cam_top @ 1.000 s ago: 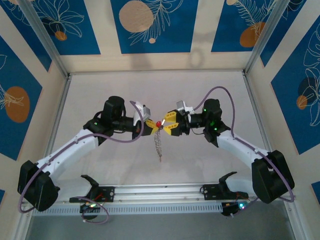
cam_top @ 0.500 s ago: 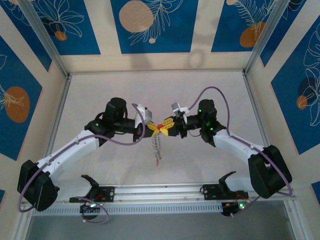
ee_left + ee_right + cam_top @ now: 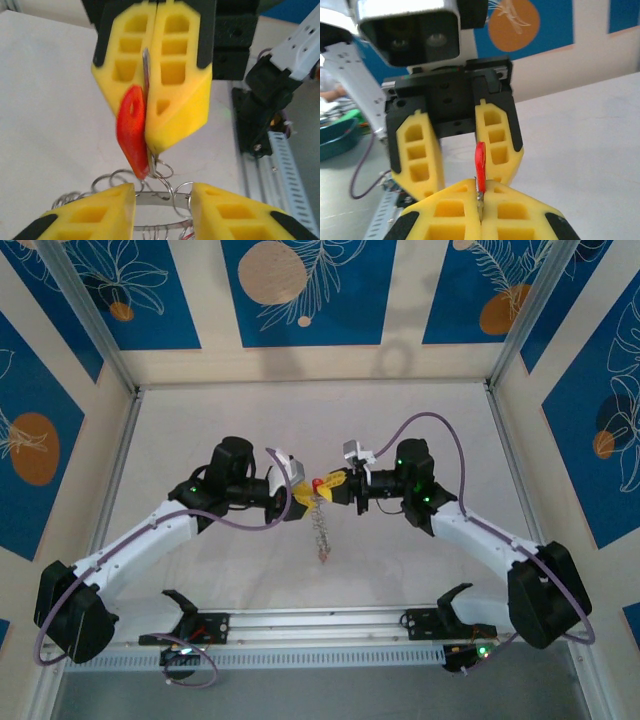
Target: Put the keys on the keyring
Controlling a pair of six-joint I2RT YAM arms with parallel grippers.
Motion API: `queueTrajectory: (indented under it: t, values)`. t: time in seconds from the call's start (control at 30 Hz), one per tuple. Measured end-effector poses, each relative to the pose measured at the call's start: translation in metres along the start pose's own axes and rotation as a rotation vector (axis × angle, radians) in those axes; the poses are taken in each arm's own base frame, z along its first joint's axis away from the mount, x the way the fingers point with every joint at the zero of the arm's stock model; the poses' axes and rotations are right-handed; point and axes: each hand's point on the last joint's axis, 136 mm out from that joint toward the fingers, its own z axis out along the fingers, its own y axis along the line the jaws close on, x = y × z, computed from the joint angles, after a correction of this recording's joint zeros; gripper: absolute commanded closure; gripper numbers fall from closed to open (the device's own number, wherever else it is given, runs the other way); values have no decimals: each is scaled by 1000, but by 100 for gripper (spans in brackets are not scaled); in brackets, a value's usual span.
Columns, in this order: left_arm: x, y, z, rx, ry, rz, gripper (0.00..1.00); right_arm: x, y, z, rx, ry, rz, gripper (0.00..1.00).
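Note:
Above the middle of the table my two grippers meet tip to tip. My right gripper (image 3: 327, 486) (image 3: 480, 202) is shut on a red key (image 3: 480, 159) (image 3: 131, 127) (image 3: 319, 482) and a thin metal blade beside it. My left gripper (image 3: 302, 496) (image 3: 163, 195) stands open. The keyring's flat silver band (image 3: 159, 199) crosses the gap between its fingers. Small wire loops (image 3: 170, 181) link the band to the key. In the top view the keyring (image 3: 320, 527) hangs below both grippers as a silver cluster. The left gripper's yellow fingers (image 3: 499, 142) stand spread on either side of the key.
A metal rail (image 3: 320, 625) with two black arm bases runs along the near edge. Blue-and-cream panels (image 3: 300, 290) and metal posts wall in the pale tabletop (image 3: 200, 420) on three sides. Purple cables loop over both arms.
My right gripper closed on the red key and my left gripper then opened, letting go. The hanging keyring swung slightly and both wrists shifted a little.

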Motion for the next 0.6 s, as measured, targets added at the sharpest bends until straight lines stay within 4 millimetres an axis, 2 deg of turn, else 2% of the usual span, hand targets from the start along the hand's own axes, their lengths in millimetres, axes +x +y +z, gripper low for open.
queueTrajectory:
  t: [0.1,0.33,0.4,0.43,0.47,0.6]
  values:
    - [5,10,0,-58,16,-24,52,-11,-9,0,99,-2,-23,100]
    - [5,42,-13,-272,9,-111,42,-16,-25,-1,272,3,-85,100]
    - [5,59,-25,-387,-5,-159,36,-12,-29,-3,305,10,-113,100]
    - [5,67,-31,-436,-10,-176,25,-9,-32,-4,318,16,-121,100]
    - [7,76,-40,-501,-14,-197,1,-6,-35,-5,334,22,-131,100]
    - [21,111,-84,-802,-38,-330,0,2,-45,-11,385,43,-150,100]
